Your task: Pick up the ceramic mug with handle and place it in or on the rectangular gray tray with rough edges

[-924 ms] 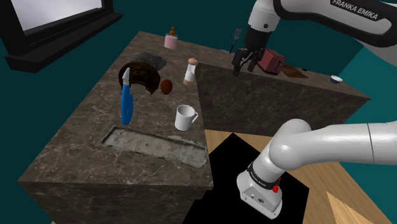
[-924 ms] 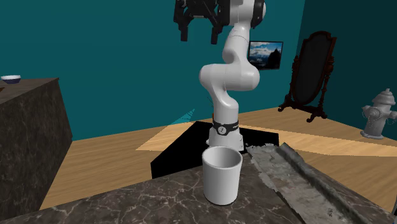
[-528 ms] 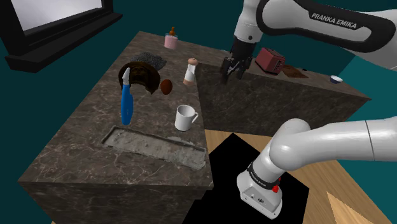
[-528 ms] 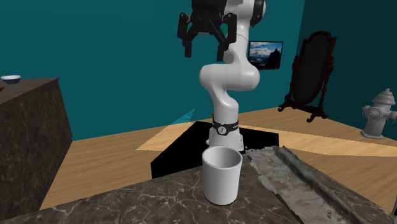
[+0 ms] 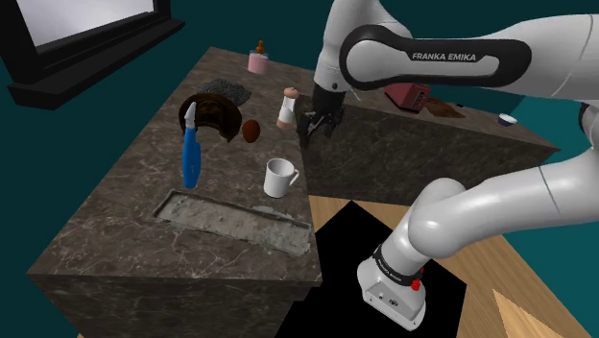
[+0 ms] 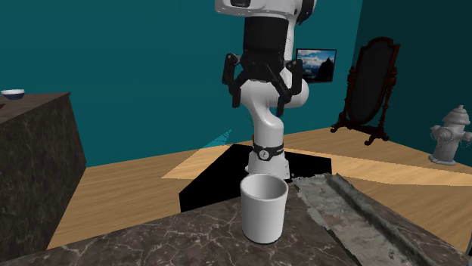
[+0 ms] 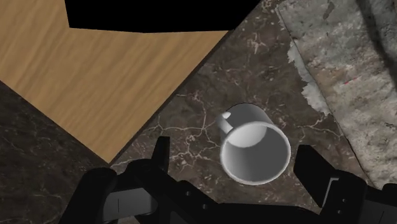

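Observation:
A white mug (image 5: 280,178) with a handle stands upright on the dark marble counter (image 5: 125,192), close to its edge. Beside it lies the long grey rough-edged tray (image 5: 235,221), set along the counter's front edge. My gripper (image 5: 312,128) hangs open in the air above the mug, a little toward the shoulder view's right. In the second exterior view the gripper (image 6: 259,102) points down well above the mug (image 6: 264,208), with the tray (image 6: 363,215) to the right. In the wrist view the mug (image 7: 254,149) sits below the gripper (image 7: 236,162), between spread fingers that do not touch it, near the tray (image 7: 343,70).
On the counter lie a blue bottle (image 5: 191,158), a brown bowl (image 5: 211,115), a brown ball (image 5: 251,130), a shaker (image 5: 287,108) and a pink bottle (image 5: 257,60). A counter of the same height with a red toaster (image 5: 411,94) runs behind. Wooden floor (image 7: 95,83) lies beyond the edge.
The arm has swung from over the other counter toward the shoulder view's left and come down, bringing the gripper above the mug. The fingers stayed open; the mug has not moved.

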### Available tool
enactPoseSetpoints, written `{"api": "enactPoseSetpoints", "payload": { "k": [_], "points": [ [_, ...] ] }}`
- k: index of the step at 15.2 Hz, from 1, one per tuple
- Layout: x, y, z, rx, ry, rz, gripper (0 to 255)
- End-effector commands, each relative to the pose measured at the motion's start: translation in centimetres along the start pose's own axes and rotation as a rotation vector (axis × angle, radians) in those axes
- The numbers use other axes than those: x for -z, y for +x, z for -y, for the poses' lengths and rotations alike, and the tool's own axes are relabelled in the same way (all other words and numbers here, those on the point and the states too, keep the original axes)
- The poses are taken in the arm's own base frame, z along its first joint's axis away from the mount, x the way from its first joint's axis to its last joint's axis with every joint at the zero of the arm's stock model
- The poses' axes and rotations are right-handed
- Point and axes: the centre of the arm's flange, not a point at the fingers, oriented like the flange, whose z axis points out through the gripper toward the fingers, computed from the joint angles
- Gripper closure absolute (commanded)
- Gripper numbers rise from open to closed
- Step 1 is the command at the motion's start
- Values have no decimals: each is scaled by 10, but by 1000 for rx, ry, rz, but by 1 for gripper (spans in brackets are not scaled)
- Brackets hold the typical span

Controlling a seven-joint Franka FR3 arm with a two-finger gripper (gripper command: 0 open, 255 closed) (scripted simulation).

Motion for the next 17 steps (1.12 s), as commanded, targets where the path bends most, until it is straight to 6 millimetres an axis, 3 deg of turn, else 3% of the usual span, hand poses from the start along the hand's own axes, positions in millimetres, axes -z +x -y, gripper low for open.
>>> {"api": "enactPoseSetpoints", "payload": {
  "k": [1,10,17],
  "points": [
    [-21,11,16,11,4,-2,0],
    [-103,54,88,58,19,-3,0],
    [-139,56,92,61,20,-3,0]
  ]
}}
